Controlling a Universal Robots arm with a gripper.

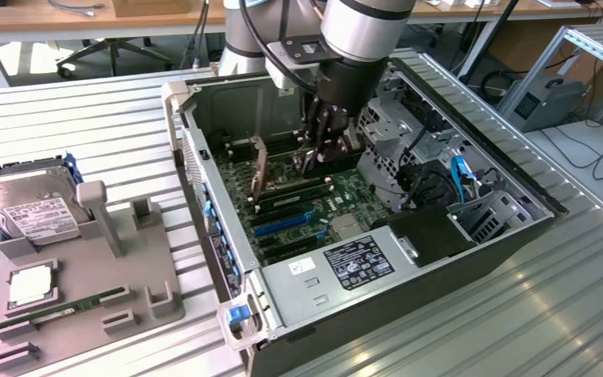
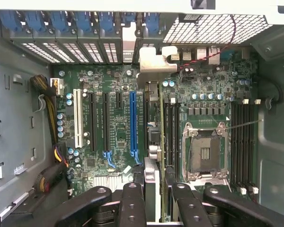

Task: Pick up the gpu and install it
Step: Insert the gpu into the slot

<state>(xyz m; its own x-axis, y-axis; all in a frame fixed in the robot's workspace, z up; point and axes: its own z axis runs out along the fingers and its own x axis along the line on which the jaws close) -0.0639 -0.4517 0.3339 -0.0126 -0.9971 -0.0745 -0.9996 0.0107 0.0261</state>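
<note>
The arm is down inside the open computer case (image 1: 417,306), which lies on its side on the slatted metal table (image 1: 92,126). The gripper (image 1: 320,153) hangs over the green motherboard (image 2: 114,142) towards the far side of the case. In the wrist view its dark fingers (image 2: 132,203) are clamped on the gpu (image 2: 152,182), with the card pinched between them and seen edge-on. From the grip the card runs straight out to its silver bracket (image 2: 154,64), which stands over the board, still short of the row of rear slot openings with blue clips (image 2: 61,21). It lines up between the long blue slot (image 2: 133,120) on one side and the black memory slots (image 2: 170,132) on the other, and the empty processor socket (image 2: 203,149) lies beyond those. Whether its edge is seated in a slot or just above one cannot be told from here. At the near end of the case is the power supply (image 1: 354,263) with its black label. Out on the table, towards the exterior view's left and well apart from the case, stands a grey holder tray (image 1: 160,306). A silver hard drive (image 1: 29,208) rests at its far end, with a square chip (image 1: 31,284) and a thin green RAM stick (image 1: 60,308) nearer the camera.
</note>
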